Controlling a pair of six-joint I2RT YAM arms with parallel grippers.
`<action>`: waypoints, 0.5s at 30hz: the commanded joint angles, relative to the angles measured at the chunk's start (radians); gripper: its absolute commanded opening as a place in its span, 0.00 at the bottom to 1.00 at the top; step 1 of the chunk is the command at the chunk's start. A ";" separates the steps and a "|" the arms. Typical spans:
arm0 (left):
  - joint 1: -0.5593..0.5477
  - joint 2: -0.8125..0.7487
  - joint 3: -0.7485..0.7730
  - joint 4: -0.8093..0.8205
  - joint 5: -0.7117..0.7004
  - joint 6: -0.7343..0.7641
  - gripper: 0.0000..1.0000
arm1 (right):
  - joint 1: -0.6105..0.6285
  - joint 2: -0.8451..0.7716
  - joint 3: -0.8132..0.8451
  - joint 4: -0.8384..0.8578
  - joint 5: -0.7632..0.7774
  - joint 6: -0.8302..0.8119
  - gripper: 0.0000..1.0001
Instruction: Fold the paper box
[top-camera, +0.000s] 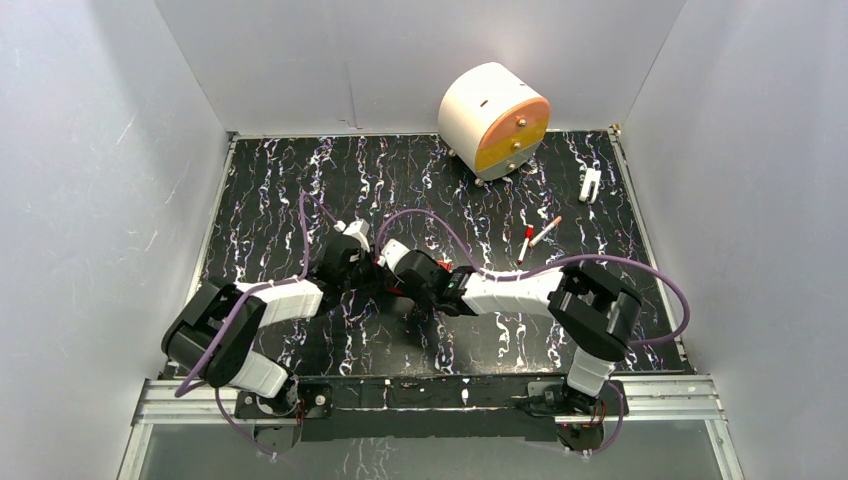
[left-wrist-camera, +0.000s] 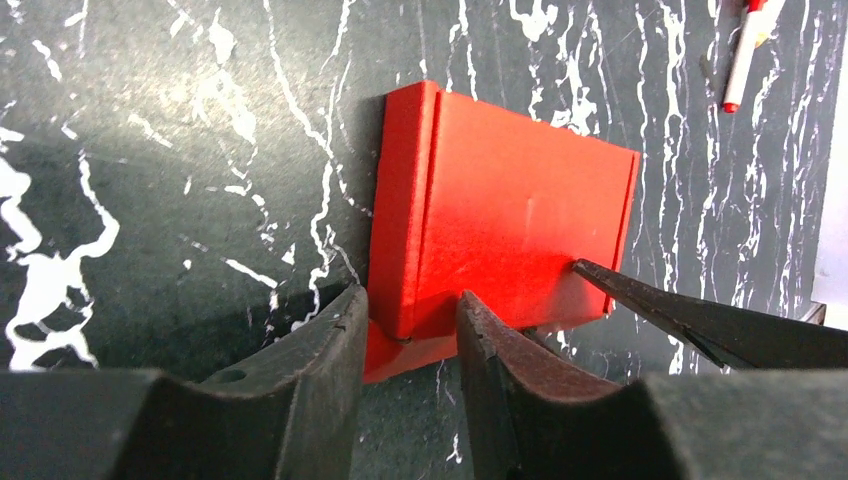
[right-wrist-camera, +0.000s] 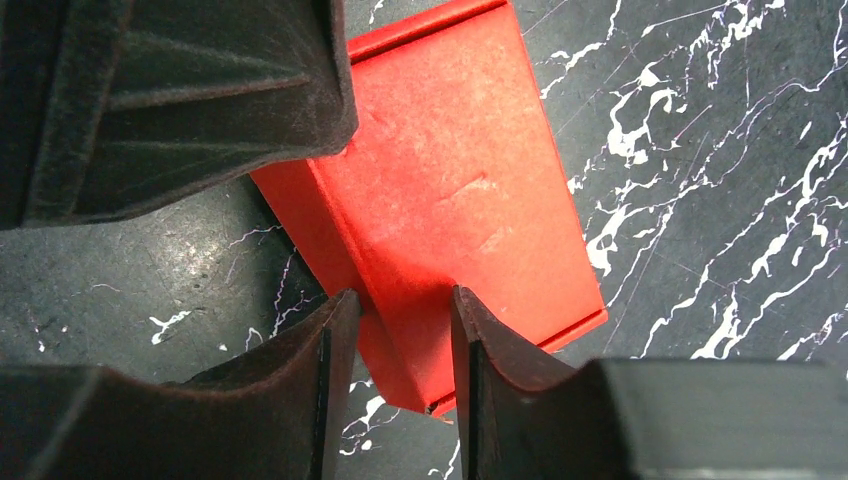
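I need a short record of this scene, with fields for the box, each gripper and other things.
paper box: red, flat rectangular shape, lying on the marbled table
left gripper: fingers straddle a box corner; grip uncertain
right gripper: fingers straddle the box edge; grip uncertain
other things: white-and-orange drum at far edge; two pens to the right

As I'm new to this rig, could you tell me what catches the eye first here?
The bright red paper box lies in the middle of the black marbled table, both arms' jaws straddling its edges from opposite sides. Next comes the white-and-orange drum at the far right, with two small pens nearer.
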 joint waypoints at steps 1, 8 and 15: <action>0.019 -0.052 -0.010 -0.169 0.017 0.014 0.37 | -0.007 0.064 -0.031 -0.110 0.054 -0.047 0.45; 0.095 -0.193 0.010 -0.171 -0.023 -0.050 0.49 | -0.003 0.070 -0.038 -0.099 0.053 -0.115 0.43; 0.155 -0.061 0.160 -0.164 0.059 -0.036 0.53 | -0.003 0.093 -0.051 -0.047 0.017 -0.163 0.43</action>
